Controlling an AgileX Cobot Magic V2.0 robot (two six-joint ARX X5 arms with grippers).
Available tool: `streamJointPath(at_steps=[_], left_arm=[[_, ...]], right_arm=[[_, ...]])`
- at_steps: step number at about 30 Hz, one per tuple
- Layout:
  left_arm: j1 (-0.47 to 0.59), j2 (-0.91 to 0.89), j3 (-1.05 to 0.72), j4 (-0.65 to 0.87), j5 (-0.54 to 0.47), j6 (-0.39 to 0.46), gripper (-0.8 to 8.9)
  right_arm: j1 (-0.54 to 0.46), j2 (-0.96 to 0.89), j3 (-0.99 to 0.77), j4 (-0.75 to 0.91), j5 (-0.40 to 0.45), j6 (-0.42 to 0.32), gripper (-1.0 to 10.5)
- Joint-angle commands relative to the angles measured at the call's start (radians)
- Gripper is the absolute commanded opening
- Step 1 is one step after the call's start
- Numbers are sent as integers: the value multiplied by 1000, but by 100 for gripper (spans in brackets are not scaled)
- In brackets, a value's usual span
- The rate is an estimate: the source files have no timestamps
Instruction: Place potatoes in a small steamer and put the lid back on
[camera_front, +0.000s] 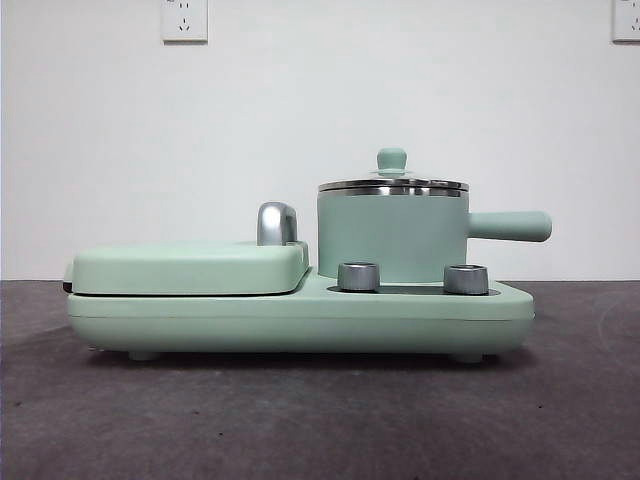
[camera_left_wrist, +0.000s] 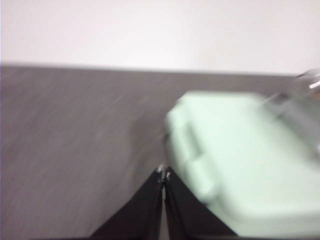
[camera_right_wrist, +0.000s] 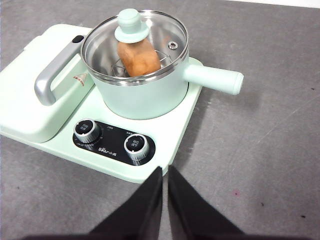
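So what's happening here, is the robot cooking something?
Nothing is being handled right now. The potato sits inside the steamer with the lid on top. The right tool hangs shut and empty in front of the dials, and the left tool is shut beside the griddle.

- We see a mint-green steamer (camera_right_wrist: 145, 95) with a steel rim.
- We see an orange-brown potato (camera_right_wrist: 139, 57) under the clear lid (camera_right_wrist: 135, 45), whose knob is mint.
- We see silver dials (camera_right_wrist: 136, 146) on a black panel (camera_right_wrist: 114, 142).
- We see a dark grey table (camera_front: 300, 420).
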Motion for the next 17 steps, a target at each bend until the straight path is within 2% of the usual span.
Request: streamJointPath(at_steps=[1, 6, 11, 17], left_arm=[[46, -113, -117, 11, -5, 14, 6], [117, -264, -270, 11, -5, -13, 6], [122, -275, -269, 122, -10, -12, 6], [122, -278, -267, 165, -10, -12, 6]], right_arm=[[4, 3, 5, 13, -1, -4, 14], [4, 3, 5, 13, -1, -4, 14], [4, 3, 6, 14, -1, -4, 14], [4, 3, 6, 15, 6, -4, 14]])
